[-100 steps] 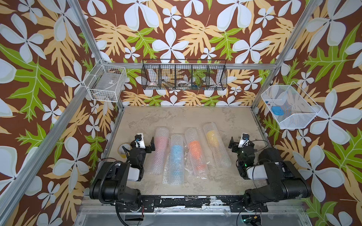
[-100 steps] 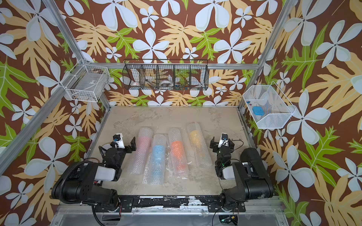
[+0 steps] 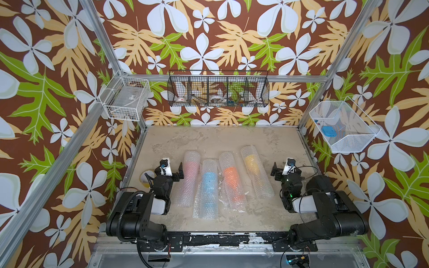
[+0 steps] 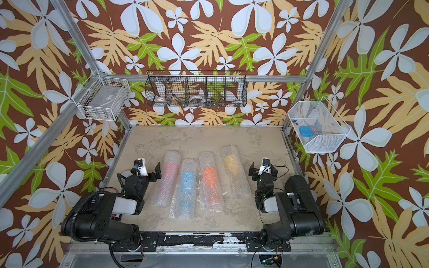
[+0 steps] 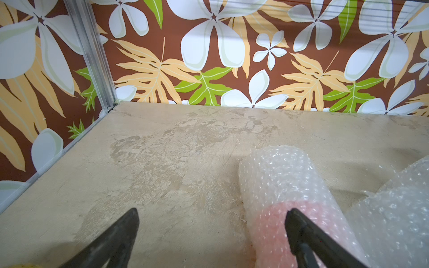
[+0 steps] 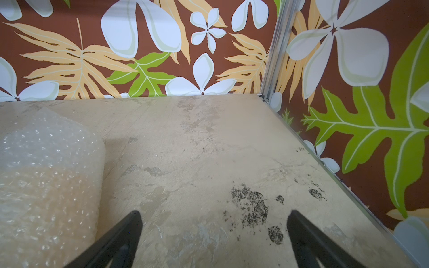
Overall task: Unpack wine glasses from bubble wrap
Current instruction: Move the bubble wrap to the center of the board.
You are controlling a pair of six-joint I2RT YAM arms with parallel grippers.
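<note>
Bubble-wrapped, the red glass (image 3: 191, 170) is laid near-to-far just right of the left gripper (image 3: 169, 172); both it and the right gripper (image 3: 287, 171) are held spread, empty.

Left end effector (image 3: 170, 168) and right end effector (image 3: 286, 168) spread wide

Robot lab cell: aluminium frame (image 3: 290, 79), patterned walls (image 3: 209, 34), two bench-mounted arms (image 3: 139, 215).

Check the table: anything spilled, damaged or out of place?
Nothing looks spilled or broken. Minor oddities: dark speckled stains on the table by the right hand, white flakes between the blue roll and the orange roll, and a loose wrap flap at the blue roll's near end.
</note>
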